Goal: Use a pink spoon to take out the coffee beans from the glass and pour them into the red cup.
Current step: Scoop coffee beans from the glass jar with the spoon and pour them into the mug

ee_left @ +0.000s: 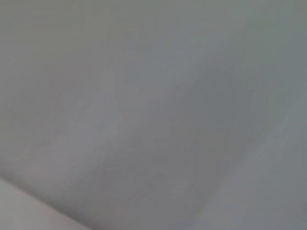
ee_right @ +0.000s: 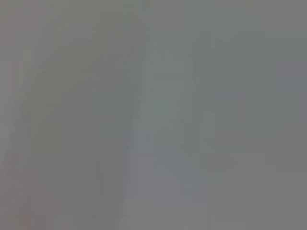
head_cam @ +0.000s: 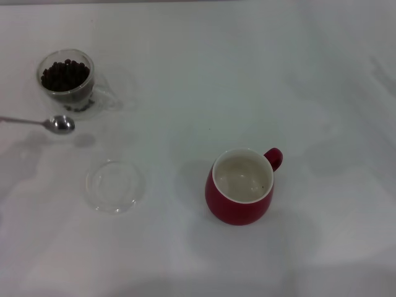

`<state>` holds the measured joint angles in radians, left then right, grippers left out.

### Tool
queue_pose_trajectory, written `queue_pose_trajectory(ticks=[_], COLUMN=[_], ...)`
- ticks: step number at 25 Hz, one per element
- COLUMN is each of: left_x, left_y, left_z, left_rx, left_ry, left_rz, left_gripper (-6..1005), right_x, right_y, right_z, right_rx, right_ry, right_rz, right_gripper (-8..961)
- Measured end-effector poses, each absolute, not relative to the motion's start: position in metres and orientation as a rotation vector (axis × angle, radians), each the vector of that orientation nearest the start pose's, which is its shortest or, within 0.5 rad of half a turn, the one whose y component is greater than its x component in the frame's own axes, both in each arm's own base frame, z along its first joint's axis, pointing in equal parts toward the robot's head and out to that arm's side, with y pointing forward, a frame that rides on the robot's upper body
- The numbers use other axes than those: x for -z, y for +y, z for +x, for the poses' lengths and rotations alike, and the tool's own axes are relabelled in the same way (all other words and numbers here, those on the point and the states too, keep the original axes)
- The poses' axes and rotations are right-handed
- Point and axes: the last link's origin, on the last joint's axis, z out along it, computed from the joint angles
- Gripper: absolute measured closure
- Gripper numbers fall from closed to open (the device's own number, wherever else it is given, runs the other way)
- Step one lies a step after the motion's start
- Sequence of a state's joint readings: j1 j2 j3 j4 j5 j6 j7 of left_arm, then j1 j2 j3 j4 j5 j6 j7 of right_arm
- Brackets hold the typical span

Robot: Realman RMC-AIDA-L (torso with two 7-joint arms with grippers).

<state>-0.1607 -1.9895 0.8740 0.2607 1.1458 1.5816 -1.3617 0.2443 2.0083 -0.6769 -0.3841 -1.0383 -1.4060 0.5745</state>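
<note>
The glass [head_cam: 67,83] stands at the far left of the white table, filled with dark coffee beans [head_cam: 65,75]. The pink spoon [head_cam: 60,124] shows only its empty metal bowl and thin neck, just in front of the glass. Its neck runs off the left edge, so the pink handle is out of view. Its shadow falls a little apart from it on the table. The red cup [head_cam: 240,189] stands right of the middle, handle to the far right, its cream inside empty. Neither gripper shows in any view. Both wrist views show only blurred pale surface.
A shallow round clear glass dish [head_cam: 116,185] lies on the table [head_cam: 204,86] in front of the spoon, left of the red cup.
</note>
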Motion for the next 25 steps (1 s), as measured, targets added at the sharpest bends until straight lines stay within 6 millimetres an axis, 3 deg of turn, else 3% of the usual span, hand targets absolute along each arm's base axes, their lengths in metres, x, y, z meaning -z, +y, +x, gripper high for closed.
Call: queue_pose_trajectory(ticks=[9,14,21,25], left_x=[-0.075,-0.092,-0.098,-0.095], left_y=[0.31,0.352,0.391,0.401], left_z=[-0.336,-0.319,-0.308,-0.303], left_rx=[1.208,1.057,0.825,0.756], left_ry=[-1.246,-1.263,-1.324,-1.333], left_rz=[-2.035,-2.104,-2.141,-2.143], left_gripper=[873,873,873,874], right_x=[-0.076,-0.068,-0.062,-0.06], right_y=[0.28,0.28,0.275,0.273], right_z=[0.354,0.348,0.341,0.34], right_rx=[-0.86,-0.898,-0.968,-0.981], right_ry=[0.307,0.305,0.3,0.306], right_rz=[-1.709,-1.735,-1.741,-1.741], right_gripper=[109,109,108,108])
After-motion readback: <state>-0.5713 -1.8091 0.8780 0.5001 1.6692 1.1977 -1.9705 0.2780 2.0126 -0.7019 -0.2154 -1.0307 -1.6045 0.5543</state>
